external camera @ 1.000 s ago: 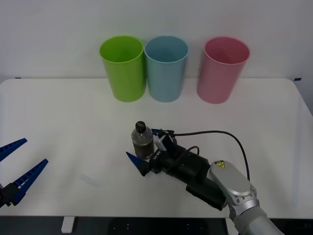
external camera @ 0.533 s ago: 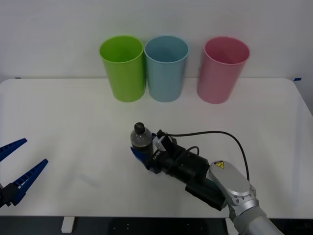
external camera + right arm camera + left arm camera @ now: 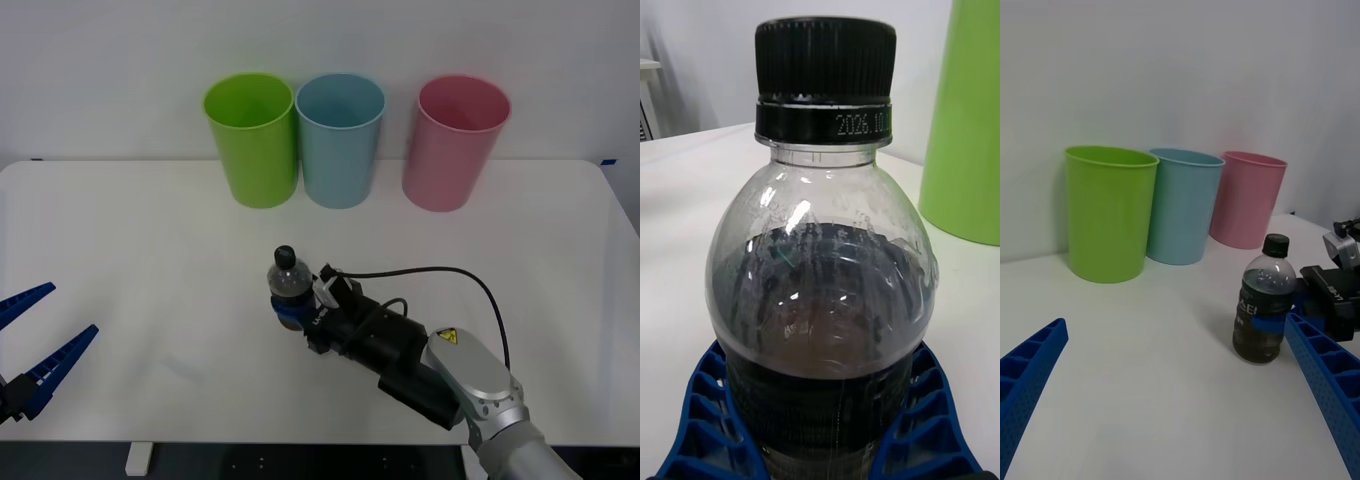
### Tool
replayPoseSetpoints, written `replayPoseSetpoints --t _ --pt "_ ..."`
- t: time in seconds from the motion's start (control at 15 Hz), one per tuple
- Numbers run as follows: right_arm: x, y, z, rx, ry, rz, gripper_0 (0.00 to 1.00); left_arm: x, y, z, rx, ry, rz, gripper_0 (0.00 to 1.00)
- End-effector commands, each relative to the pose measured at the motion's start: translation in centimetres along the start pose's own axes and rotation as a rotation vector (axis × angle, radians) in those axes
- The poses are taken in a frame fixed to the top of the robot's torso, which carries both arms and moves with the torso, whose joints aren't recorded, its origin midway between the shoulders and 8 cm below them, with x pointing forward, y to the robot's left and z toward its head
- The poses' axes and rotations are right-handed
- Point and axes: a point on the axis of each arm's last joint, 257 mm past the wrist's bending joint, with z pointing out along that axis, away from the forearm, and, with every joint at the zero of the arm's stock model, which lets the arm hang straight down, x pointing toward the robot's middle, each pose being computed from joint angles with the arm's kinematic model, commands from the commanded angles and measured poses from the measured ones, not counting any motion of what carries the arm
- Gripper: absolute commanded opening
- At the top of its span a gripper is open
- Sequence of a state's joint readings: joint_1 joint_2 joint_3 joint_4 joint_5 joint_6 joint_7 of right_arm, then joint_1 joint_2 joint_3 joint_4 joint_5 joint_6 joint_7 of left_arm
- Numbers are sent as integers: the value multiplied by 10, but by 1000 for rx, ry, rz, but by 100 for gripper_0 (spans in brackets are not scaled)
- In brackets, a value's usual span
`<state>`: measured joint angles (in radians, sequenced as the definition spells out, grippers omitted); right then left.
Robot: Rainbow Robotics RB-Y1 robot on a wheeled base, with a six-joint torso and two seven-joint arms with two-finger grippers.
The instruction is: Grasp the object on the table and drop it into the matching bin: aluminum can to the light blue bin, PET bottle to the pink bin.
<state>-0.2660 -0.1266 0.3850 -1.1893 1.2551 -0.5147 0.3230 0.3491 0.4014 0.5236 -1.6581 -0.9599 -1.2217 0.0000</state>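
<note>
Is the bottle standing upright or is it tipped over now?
Upright. The bottle stands on the table with its black cap on top, and the right gripper is shut around its lower body.

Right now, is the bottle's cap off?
No, the black screw cap sits on the PET bottle, which the right gripper clasps on both sides.
</note>
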Motion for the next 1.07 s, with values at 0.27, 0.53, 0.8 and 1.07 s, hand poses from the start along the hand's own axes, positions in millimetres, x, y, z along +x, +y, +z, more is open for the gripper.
replayPoseSetpoints --t 0.27,0.53,0.8,1.07 --pt "-15 -27 -11 33 -28 18 0 0 0 0 0 0 0 100" --pt "-28 -67 -34 89 -50 18 0 0 0 0 0 0 0 100" --pt "-38 -121 -66 174 -68 30 0 0 0 0 0 0 0 100" --pt "-53 -155 -85 239 -102 50 0 0 0 0 0 0 0 100"
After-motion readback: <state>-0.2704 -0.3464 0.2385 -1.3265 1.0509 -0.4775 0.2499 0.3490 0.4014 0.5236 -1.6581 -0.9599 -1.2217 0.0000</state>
